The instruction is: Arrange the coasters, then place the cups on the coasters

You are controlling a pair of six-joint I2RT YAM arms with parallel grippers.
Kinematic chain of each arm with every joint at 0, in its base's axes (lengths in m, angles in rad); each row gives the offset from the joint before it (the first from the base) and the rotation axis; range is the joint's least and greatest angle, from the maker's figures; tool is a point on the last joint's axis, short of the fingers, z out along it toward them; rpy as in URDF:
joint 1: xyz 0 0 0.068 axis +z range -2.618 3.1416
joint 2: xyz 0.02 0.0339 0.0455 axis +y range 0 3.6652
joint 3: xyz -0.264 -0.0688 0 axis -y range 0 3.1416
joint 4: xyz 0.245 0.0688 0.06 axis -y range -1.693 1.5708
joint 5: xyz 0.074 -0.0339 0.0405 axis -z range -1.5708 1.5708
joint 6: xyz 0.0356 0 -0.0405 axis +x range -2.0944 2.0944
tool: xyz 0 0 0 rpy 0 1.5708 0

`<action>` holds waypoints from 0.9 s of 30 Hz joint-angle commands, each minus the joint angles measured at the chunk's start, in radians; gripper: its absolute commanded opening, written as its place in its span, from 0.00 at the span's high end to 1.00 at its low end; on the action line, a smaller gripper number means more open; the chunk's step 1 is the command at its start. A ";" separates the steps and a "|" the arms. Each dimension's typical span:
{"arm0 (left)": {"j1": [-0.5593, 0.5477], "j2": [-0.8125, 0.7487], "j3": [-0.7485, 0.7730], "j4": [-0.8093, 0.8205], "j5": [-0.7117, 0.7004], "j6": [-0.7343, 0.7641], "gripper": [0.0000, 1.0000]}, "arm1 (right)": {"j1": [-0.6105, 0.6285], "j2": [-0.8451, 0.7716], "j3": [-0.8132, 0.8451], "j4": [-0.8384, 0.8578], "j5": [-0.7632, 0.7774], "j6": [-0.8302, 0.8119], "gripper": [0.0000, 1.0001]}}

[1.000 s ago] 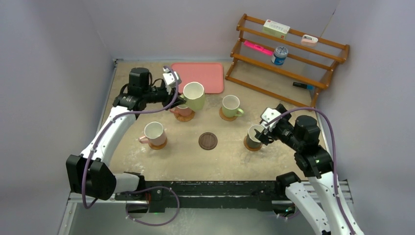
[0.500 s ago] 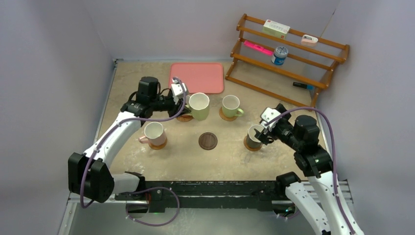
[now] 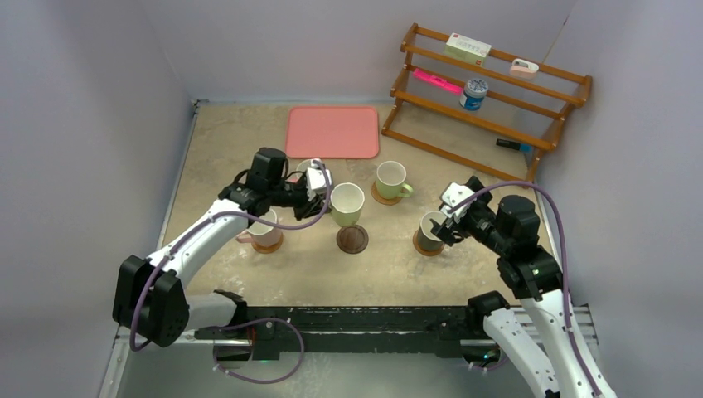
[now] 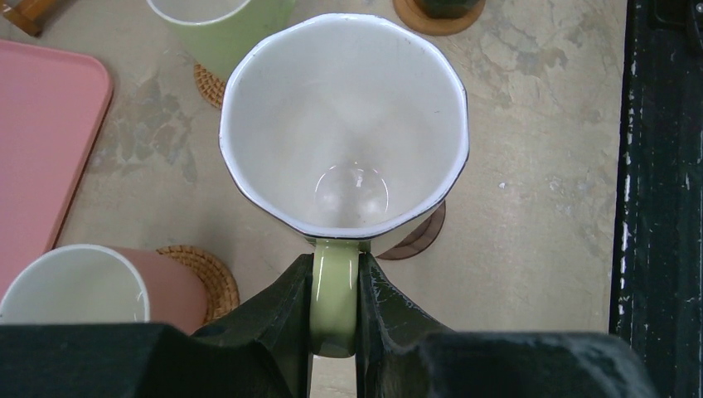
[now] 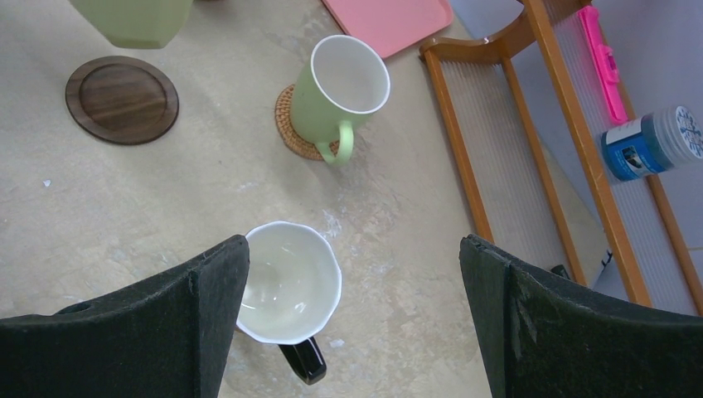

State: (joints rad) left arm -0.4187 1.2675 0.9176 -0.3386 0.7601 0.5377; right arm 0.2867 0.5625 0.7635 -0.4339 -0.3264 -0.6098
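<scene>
The left gripper [image 4: 335,286] is clenched on the handle of the pale yellow mug [image 4: 344,124], holding it upright over the far edge of the dark brown coaster [image 5: 122,99], the only one of five coasters without a cup; the mug looks clear of the surface and is not yet set down. Four mugs appear already seated on tan coasters [image 5: 294,137] around that dark disc: the green mug [image 5: 340,91] beyond it to the right, the black mug [image 5: 290,282] level with it on the right, one pink mug [image 3: 264,230] to its near left, and a second pink mug [image 4: 83,286] beyond it to the left. The right gripper [image 5: 348,249] hangs released, jaws wide, poised at the black mug and gripping nothing. What seems left is to lower the yellow mug onto the dark coaster and let go. From overhead the left arm covers much of both pink mugs, the black mug's coaster shows only as a sliver, and how high the yellow mug hangs cannot be judged
</scene>
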 commanded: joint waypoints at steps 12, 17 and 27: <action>-0.062 -0.025 -0.075 0.139 0.015 0.060 1.00 | -0.004 0.000 -0.006 0.034 0.016 -0.002 0.02; -0.078 -0.005 -0.084 0.148 0.012 0.059 1.00 | -0.003 -0.001 -0.008 0.036 0.018 -0.002 0.02; -0.086 -0.001 -0.154 0.280 0.026 -0.030 1.00 | -0.003 0.004 -0.014 0.040 0.029 -0.005 0.02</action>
State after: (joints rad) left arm -0.4992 1.2827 0.7830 -0.2317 0.7216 0.5568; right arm 0.2867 0.5625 0.7609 -0.4301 -0.3225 -0.6102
